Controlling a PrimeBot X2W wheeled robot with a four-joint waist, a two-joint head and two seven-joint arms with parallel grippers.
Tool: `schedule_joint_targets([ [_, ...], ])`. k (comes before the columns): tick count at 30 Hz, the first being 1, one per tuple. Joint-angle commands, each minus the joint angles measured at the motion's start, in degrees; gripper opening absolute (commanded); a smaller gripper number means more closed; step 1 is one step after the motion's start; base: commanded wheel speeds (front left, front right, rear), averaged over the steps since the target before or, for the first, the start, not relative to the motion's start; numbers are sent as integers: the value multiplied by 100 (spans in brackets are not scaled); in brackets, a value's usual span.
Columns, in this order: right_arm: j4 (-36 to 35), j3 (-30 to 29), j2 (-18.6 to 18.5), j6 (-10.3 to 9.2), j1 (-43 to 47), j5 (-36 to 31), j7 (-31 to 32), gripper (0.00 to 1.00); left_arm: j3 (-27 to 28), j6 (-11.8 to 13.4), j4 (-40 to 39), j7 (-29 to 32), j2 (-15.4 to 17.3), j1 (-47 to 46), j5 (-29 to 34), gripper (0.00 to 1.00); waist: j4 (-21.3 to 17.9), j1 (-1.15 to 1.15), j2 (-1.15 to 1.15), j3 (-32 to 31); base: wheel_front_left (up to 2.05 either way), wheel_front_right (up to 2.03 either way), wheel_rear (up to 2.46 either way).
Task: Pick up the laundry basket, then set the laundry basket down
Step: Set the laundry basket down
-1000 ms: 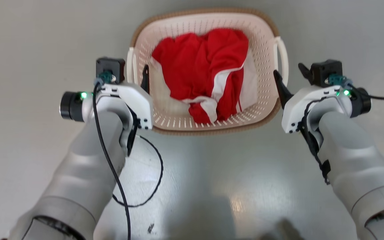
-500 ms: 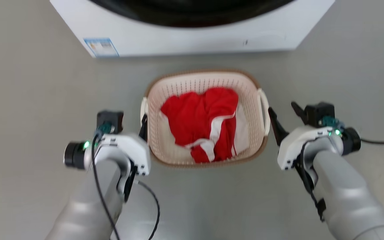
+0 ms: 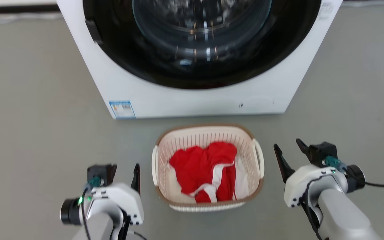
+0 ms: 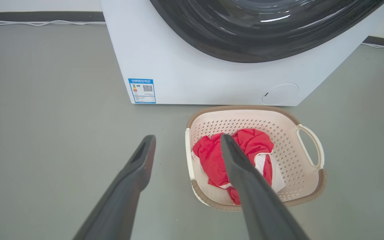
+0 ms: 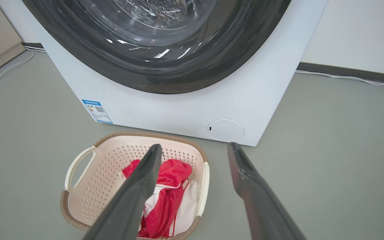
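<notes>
Right wrist view — wall (image 5: 352, 33) behind washer (image 5: 185, 110), laundry basket (image 5: 98, 173).

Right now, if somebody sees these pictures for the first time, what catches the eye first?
The crumpled red and white cloth lies in the small cream perforated plastic basket with a brown rim, mid-floor. Directly behind it stands the large white washing machine with its dark round glass door.

I see a white front-loading washer (image 3: 192, 96) with a dark round glass door (image 3: 202, 33), a blue label (image 3: 122, 109) low on its front, grey floor (image 3: 28, 100) beneath, and a crumpled red-and-white garment (image 3: 202, 166) before it
</notes>
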Motion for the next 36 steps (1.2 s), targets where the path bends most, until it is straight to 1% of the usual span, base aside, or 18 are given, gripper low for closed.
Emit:
schedule_joint_targets([
  [1, -225, 25, 15, 35, 140, -133, -78, 100, 275, -51, -227, -34, 152, 103, 72, 100, -15, 0, 0, -364, 0, 0, 0],
  [6, -637, -169, 24, 35, 596, -397, -78, 100, 704, -28, -786, -34, 109, 692, 266, 100, -60, 0, 0, -761, 0, 0, 0],
  [7, -637, -169, 24, 35, 596, -397, -78, 100, 704, -28, -786, -34, 109, 692, 266, 100, -60, 0, 0, -761, 0, 0, 0],
  [12, -943, -293, 53, 35, 953, -440, -79, 100, 1086, 9, -1251, -34, 58, 1124, 433, 100, -120, 0, 0, -1000, 0, 0, 0],
  [19, -1405, -342, 80, 35, 1340, -502, -79, 100, 1566, -32, -1731, -34, -52, 1594, 588, 100, -196, 0, 0, -1184, 0, 0, 0],
  [29, -2131, -397, 63, 35, 1909, -591, -79, 100, 1909, -117, -2088, -34, -183, 1999, 826, 100, -205, 0, 0, -1333, 0, 0, 0],
  [36, -2526, -517, 61, 35, 2156, -683, -79, 100, 2098, -123, -2269, -34, -246, 2213, 907, 100, -218, 0, 0, -1364, 0, 0, 0],
])
